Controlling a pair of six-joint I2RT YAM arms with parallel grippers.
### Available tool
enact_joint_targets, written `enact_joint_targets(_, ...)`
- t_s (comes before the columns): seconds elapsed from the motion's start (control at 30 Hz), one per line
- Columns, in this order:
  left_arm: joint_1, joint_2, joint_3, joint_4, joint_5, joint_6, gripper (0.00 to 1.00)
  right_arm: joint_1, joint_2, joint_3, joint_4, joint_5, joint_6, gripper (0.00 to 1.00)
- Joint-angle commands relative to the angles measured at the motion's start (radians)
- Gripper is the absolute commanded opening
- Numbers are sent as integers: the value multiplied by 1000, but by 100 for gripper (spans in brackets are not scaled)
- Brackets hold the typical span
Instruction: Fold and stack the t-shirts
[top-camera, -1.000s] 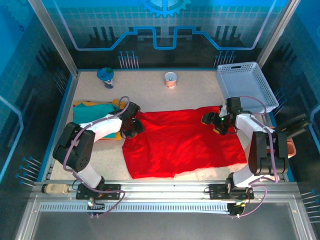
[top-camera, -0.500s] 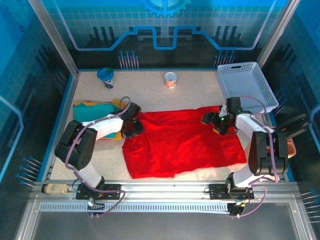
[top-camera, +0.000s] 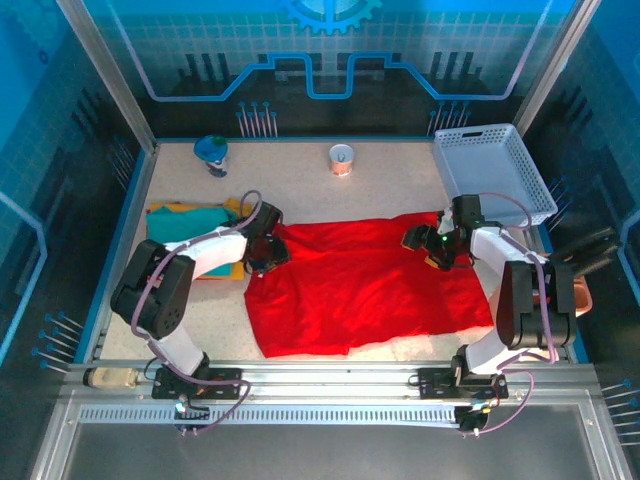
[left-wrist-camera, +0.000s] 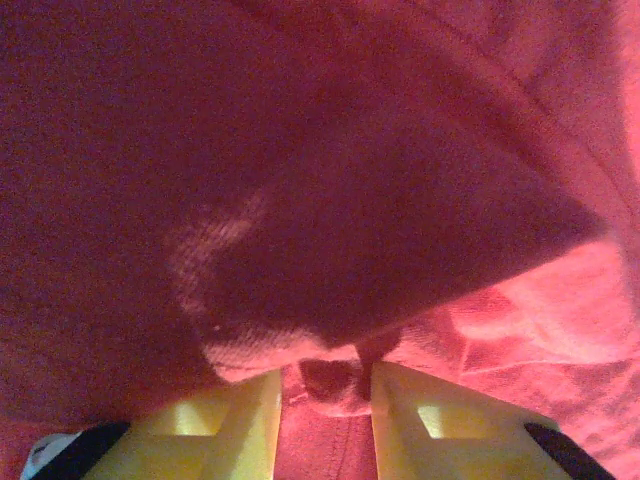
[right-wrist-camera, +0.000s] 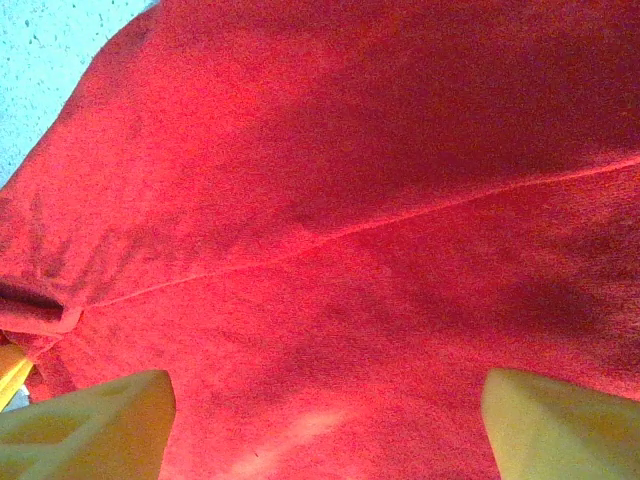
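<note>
A large red t-shirt (top-camera: 360, 285) lies spread flat mid-table. At the left, a folded teal t-shirt (top-camera: 190, 225) rests on a yellow-orange one (top-camera: 222, 270). My left gripper (top-camera: 262, 258) sits low at the red shirt's upper left edge. In the left wrist view its yellow fingers (left-wrist-camera: 245, 425) stand close together, and the left gripper (left-wrist-camera: 325, 378) is still closing around a bunched fold of the red t-shirt (left-wrist-camera: 340, 385). My right gripper (top-camera: 430, 246) hovers over the shirt's upper right part. The right gripper (right-wrist-camera: 322, 395) is open wide, with flat red cloth (right-wrist-camera: 340, 230) and a seam beneath it.
A white lattice basket (top-camera: 495, 170) stands at the back right, close behind the right arm. A small cup (top-camera: 341, 158) and a blue-green object (top-camera: 212, 152) stand along the back edge. A strip of bare table runs in front of the red shirt.
The left arm has shifted slightly at the shirt's left edge, its jaws closing in on the fold. The right arm and the shirts have not moved.
</note>
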Motion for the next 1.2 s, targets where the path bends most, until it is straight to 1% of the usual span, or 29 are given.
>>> enact_joint_targets(0.0,-5,17,35,4,-17,10,30,1,16,7,-5,-17,-17,81)
enact_joint_targets(0.47,-7,55,32,21,-10,10,28,1,18,0,-3,-14,-19,81)
enact_joint_targets(0.8,-7,70,46,22,-9,13,12,-1,18,-8,-1,-14,-21,80)
enact_joint_targets(0.87,-7,70,51,17,-9,15,10,-1,20,-8,-1,-14,-21,81)
enact_joint_targets(1.03,-7,47,64,-18,-20,27,8,-1,19,-8,-1,-15,-22,80)
enact_joint_targets(1.13,-7,26,70,-41,-29,34,1,-2,23,-8,1,-17,-21,80)
enact_joint_targets(1.17,-7,17,71,-48,-32,37,0,-2,23,-8,2,-20,-20,80)
